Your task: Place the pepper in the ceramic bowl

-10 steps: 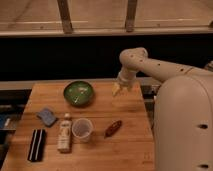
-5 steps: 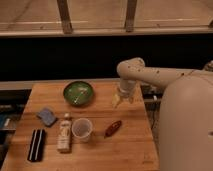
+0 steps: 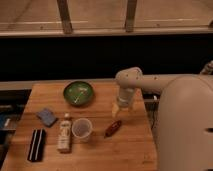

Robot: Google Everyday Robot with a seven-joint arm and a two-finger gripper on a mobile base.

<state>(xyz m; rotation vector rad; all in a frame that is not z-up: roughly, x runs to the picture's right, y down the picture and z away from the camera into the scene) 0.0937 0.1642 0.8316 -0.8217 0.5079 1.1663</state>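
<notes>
The dark-red pepper (image 3: pixel 113 128) lies on the wooden table (image 3: pixel 135 150), right of the plastic cup. The green ceramic bowl (image 3: pixel 78 93) sits at the back of the table, with pale marks inside and nothing else in it. My gripper (image 3: pixel 118 111) hangs from the white arm just above and slightly behind the pepper, apart from it.
A translucent plastic cup (image 3: pixel 82 129) stands left of the pepper. A white bottle (image 3: pixel 64 133) lies beside the cup. A blue sponge (image 3: pixel 47 117) and a black flat object (image 3: pixel 36 145) are at the left. The table's right edge is near the arm.
The gripper has moved down and toward the front of the table, from beside the bowl's height to just above the pepper. The objects have not moved.
</notes>
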